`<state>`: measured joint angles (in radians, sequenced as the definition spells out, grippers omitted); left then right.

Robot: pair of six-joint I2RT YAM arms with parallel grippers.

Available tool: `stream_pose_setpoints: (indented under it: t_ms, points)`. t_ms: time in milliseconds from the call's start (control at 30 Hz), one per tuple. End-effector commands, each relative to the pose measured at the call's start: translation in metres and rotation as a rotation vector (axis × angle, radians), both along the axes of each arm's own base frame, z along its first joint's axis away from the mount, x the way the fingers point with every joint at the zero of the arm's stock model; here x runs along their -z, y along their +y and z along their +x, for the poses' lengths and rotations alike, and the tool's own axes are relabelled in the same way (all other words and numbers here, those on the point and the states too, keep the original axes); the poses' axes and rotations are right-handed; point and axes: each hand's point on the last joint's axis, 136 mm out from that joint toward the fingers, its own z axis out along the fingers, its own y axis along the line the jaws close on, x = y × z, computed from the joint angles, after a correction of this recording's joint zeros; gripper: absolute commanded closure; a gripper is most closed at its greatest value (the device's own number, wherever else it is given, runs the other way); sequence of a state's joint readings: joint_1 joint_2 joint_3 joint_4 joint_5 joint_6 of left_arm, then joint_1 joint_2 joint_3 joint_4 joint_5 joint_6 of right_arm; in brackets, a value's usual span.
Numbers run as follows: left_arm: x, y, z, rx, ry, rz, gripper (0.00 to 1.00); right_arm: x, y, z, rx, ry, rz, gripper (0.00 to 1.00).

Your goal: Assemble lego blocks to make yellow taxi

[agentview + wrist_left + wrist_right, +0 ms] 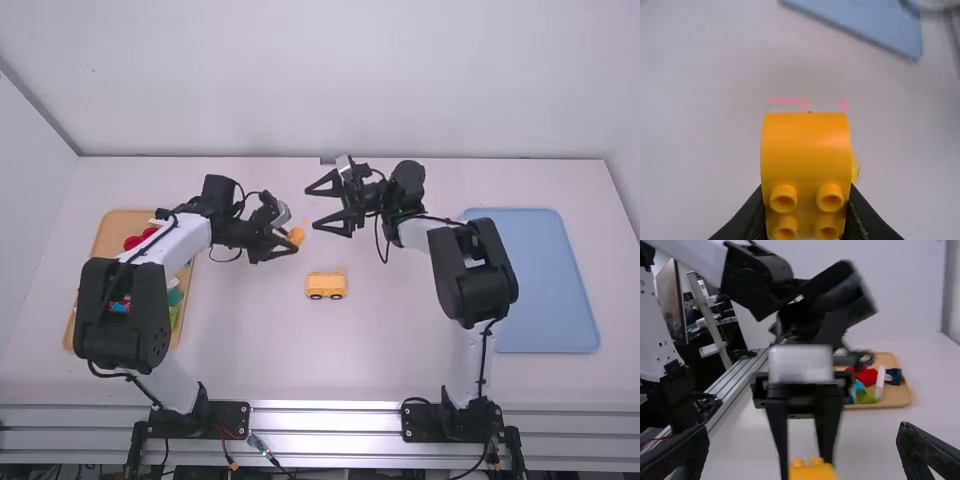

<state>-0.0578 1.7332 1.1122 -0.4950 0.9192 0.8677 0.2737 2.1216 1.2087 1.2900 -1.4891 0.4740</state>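
My left gripper (279, 240) is shut on a rounded orange-yellow block (296, 236) left of the table's middle. In the left wrist view that block (806, 150), studs facing the camera, sits between the fingertips of my left gripper (806, 210). To its right, my right gripper (328, 208) stands open and holds nothing. The right wrist view has my right gripper (802, 450) with its fingers wide apart, and the held block (812, 471) beyond them in the left gripper's fingers. A yellow car body with wheels (326, 286) rests on the table, nearer the arm bases.
On the left, a wooden tray (122, 226) holds red, green, blue and white pieces, partly under the left arm. A flat blue tray (545, 280) lies at the right. Small coloured marks lie on the table between the grippers.
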Motion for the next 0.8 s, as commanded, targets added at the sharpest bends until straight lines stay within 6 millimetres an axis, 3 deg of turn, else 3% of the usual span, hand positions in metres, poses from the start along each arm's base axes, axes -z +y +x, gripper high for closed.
stream_pose_setpoints:
  t_ms: [0,167,267,300,333,433,567,767]
  points:
    - [0.016,0.014,-0.002,0.113,-0.119,0.204,0.98,0.004,-0.019,0.018,0.082,0.042,0.0,0.01]
    - [0.033,0.033,-0.022,0.228,-0.108,0.384,0.98,0.037,-0.046,0.062,0.347,0.19,-0.022,0.01]
    - [0.043,0.036,-0.023,0.238,-0.105,0.48,0.98,0.084,-0.065,0.089,0.554,0.323,-0.128,0.01]
    - [0.044,0.036,-0.023,0.242,-0.107,0.491,0.98,0.089,-0.067,0.09,0.572,0.335,-0.143,0.01]
    - [0.052,0.037,-0.026,0.268,-0.112,0.553,0.98,0.112,-0.074,0.096,0.648,0.387,-0.215,0.01]
    - [0.068,0.034,-0.033,0.347,-0.139,0.648,0.98,0.143,-0.083,0.096,0.746,0.456,-0.362,0.01]
    - [0.093,0.037,-0.042,0.385,-0.111,0.773,0.98,0.16,-0.099,0.089,0.874,0.467,-0.572,0.01]
    - [0.12,0.042,-0.058,0.433,-0.03,0.821,0.93,0.151,-0.12,0.085,1.059,0.387,-0.781,0.01]
